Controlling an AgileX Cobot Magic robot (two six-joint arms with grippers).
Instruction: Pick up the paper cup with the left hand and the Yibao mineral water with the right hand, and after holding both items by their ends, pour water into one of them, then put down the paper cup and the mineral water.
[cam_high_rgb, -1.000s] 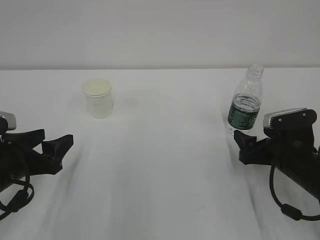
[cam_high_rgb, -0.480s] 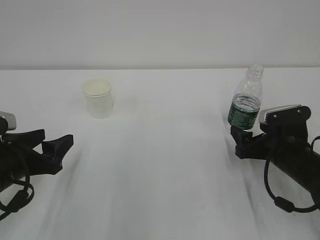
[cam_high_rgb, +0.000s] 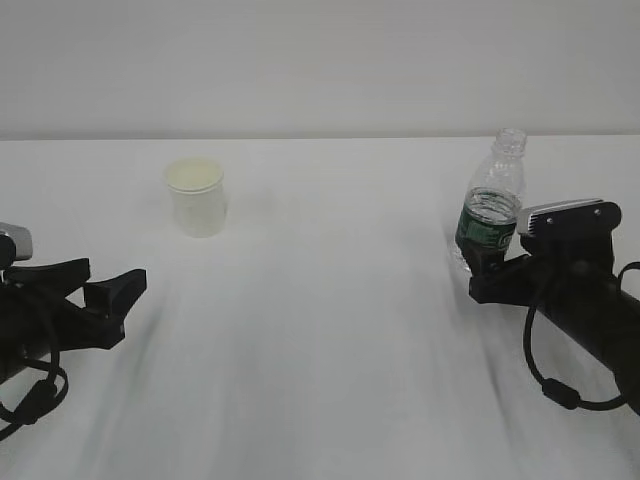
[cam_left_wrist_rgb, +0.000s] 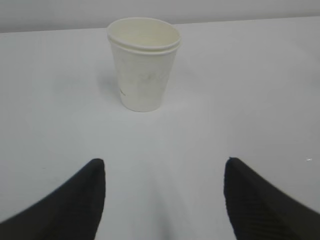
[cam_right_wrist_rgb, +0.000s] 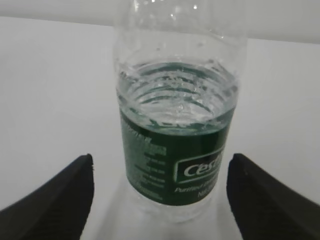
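Observation:
The white paper cup (cam_high_rgb: 196, 196) stands upright at the table's back left; in the left wrist view the paper cup (cam_left_wrist_rgb: 144, 65) is straight ahead, well beyond the fingertips. My left gripper (cam_high_rgb: 112, 285) (cam_left_wrist_rgb: 164, 165) rests low near the left edge, open and empty. The Yibao mineral water (cam_high_rgb: 492, 205) stands upright at the right, uncapped, part full, with a dark green label. My right gripper (cam_high_rgb: 482, 272) (cam_right_wrist_rgb: 161, 160) is open right at the bottle's base. The Yibao mineral water (cam_right_wrist_rgb: 175, 140) sits between the spread fingertips with a gap on each side.
A bare white table (cam_high_rgb: 330, 330) runs to a pale wall at the back. A black cable (cam_high_rgb: 548, 375) loops under the right arm, and another cable (cam_high_rgb: 30, 395) hangs below the left arm.
The right gripper has moved forward to the bottle, so its fingertips now flank the lower part. The left gripper, cup and bottle have stayed put.

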